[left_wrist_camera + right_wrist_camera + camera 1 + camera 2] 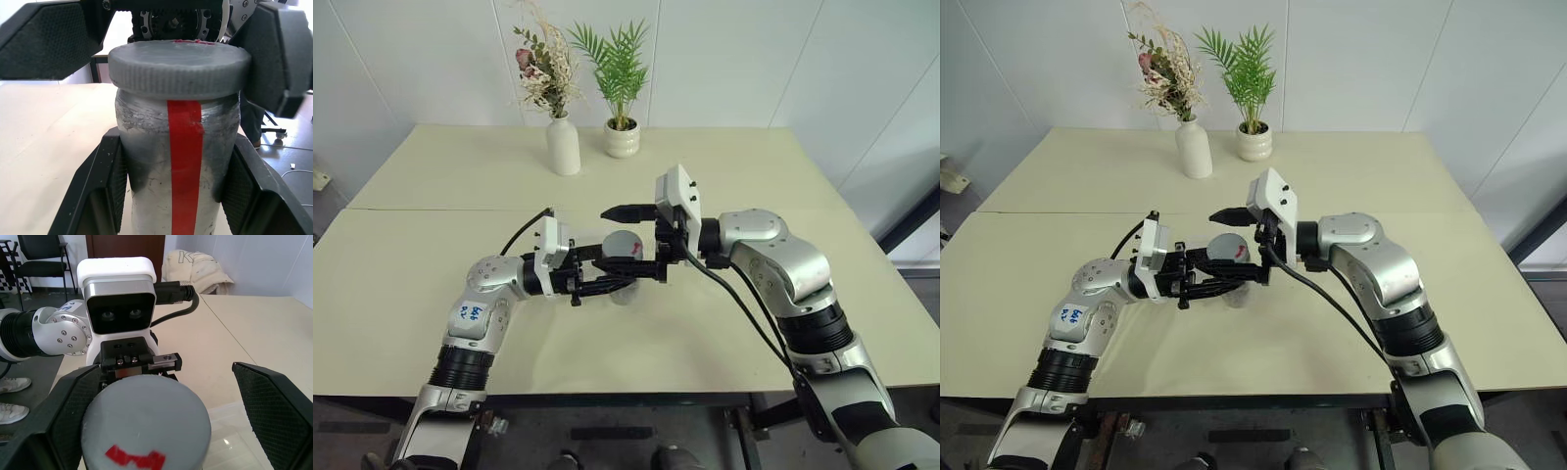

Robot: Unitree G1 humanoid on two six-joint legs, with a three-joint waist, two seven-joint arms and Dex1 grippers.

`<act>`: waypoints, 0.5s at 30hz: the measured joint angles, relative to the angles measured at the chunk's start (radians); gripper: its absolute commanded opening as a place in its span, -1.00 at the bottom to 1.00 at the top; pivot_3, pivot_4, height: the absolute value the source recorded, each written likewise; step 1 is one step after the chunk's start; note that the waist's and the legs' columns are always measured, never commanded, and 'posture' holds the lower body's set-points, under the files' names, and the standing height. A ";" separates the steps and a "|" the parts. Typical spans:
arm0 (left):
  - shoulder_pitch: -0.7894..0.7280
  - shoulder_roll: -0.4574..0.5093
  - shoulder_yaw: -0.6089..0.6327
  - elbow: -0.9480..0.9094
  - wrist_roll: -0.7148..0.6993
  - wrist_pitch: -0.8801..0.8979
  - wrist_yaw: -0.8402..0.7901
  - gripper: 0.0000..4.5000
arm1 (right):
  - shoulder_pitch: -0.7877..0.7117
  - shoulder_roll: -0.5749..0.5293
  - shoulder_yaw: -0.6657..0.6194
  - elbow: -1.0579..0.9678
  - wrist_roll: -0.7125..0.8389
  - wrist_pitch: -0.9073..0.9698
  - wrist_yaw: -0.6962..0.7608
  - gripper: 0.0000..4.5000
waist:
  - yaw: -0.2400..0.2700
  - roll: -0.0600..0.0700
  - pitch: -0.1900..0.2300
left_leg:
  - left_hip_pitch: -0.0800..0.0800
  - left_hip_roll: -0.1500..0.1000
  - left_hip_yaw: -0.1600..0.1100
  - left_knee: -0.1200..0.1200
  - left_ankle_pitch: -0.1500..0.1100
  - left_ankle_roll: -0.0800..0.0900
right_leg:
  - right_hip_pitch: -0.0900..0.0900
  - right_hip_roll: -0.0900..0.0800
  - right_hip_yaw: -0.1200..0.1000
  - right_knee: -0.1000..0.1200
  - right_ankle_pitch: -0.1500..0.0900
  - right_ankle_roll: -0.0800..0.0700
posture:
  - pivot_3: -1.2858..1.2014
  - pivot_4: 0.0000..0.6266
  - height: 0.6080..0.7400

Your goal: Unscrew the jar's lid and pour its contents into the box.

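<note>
My left gripper [623, 276] is shut on the silver jar [178, 171], which has a red stripe down its side and stands upright above the middle of the table. The grey ribbed lid [178, 66] with a red mark sits on the jar. My right gripper [1234, 247] is open and level with the lid [146, 431]. Its fingers [271, 406] stand one on each side of the lid, one right against it and the other well clear. A glossy clear patch on the table below the jar looks like the box [230, 435]. The contents are hidden inside the jar.
At the back of the beige table [431, 284] stand a white vase [563, 145] of dried flowers and a white pot [622, 139] with a green plant. My right arm's black cable [744, 313] hangs over the table's right half.
</note>
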 measured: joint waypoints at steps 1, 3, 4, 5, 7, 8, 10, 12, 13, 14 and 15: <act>0.000 0.000 0.000 0.000 0.000 0.000 0.003 -0.05 | 0.002 -0.006 -0.002 -0.004 0.001 0.002 0.000 1.00 | 0.000 0.000 0.000 | 0.000 0.000 0.000 0.000 0.000 0.000 | 0.000 0.000 0.000 0.000 0.000 0.000 | 0.03 -0.52 1.00; 0.000 0.001 0.000 0.000 0.000 0.000 0.004 -0.05 | 0.009 -0.015 -0.006 -0.016 0.002 0.006 -0.002 1.00 | 0.000 0.000 0.000 | 0.000 0.000 0.000 0.000 0.000 0.000 | 0.000 0.000 0.000 0.000 0.000 0.000 | 0.03 -0.52 1.00; 0.000 0.001 0.000 0.000 0.000 0.000 0.004 -0.05 | 0.014 -0.024 -0.009 -0.026 0.003 0.012 -0.004 1.00 | 0.000 0.000 0.000 | 0.000 0.000 0.000 0.000 0.000 0.000 | 0.000 0.000 0.000 0.000 0.000 0.000 | 0.03 -0.52 1.00; 0.000 0.002 0.000 0.000 0.000 0.000 0.004 -0.05 | 0.018 -0.031 -0.010 -0.033 0.004 0.018 -0.005 1.00 | 0.000 0.000 0.000 | 0.000 0.000 0.000 0.000 0.000 0.000 | 0.000 0.000 0.000 0.000 0.000 0.000 | 0.03 -0.52 1.00; 0.000 0.003 0.001 0.000 0.000 0.000 0.005 -0.05 | 0.028 -0.049 -0.020 -0.050 0.011 0.026 -0.006 1.00 | 0.000 0.000 0.000 | 0.000 0.000 0.000 0.000 0.000 0.000 | 0.000 0.000 0.000 0.000 0.000 0.000 | 0.03 -0.52 1.00; 0.000 0.003 0.002 0.000 0.000 0.000 0.005 -0.05 | 0.032 -0.054 -0.026 -0.058 0.012 0.031 -0.007 1.00 | 0.000 0.000 0.000 | 0.000 0.000 0.000 0.000 0.000 0.000 | 0.000 0.000 0.000 0.000 0.000 0.000 | 0.03 -0.52 1.00; 0.000 0.003 0.002 0.000 0.000 0.000 0.006 -0.05 | 0.045 -0.068 -0.039 -0.079 0.020 0.046 -0.011 1.00 | 0.000 0.000 0.000 | 0.000 0.000 0.000 0.000 0.000 0.000 | 0.000 0.000 0.000 0.000 0.000 0.000 | 0.03 -0.52 1.00; 0.000 0.004 0.003 0.000 0.000 0.001 0.008 -0.05 | 0.055 -0.081 -0.046 -0.092 0.027 0.054 -0.014 1.00 | 0.000 0.000 0.000 | 0.000 0.000 0.000 0.000 0.000 0.000 | 0.000 0.000 0.000 0.000 0.000 0.000 | 0.03 -0.52 1.00; 0.000 0.004 0.003 0.000 0.000 0.001 0.009 -0.05 | 0.056 -0.087 -0.048 -0.098 0.032 0.062 -0.017 1.00 | 0.000 0.000 0.000 | 0.000 0.000 0.000 0.000 0.000 0.000 | 0.000 0.000 0.000 0.000 0.000 0.000 | 0.03 -0.52 1.00; 0.000 0.004 0.003 0.000 0.000 0.001 0.009 -0.05 | 0.060 -0.093 -0.050 -0.108 0.034 0.068 -0.021 1.00 | 0.000 0.000 0.000 | 0.000 0.000 0.000 0.000 0.000 0.000 | 0.000 0.000 0.000 0.000 0.000 0.000 | 0.03 -0.52 1.00; 0.001 0.004 0.004 0.000 0.000 0.001 0.009 -0.05 | 0.066 -0.105 -0.053 -0.119 0.039 0.073 -0.025 1.00 | 0.001 0.000 0.000 | 0.000 0.000 0.000 0.000 0.000 0.000 | 0.000 0.000 0.000 0.000 0.000 0.000 | 0.03 -0.52 1.00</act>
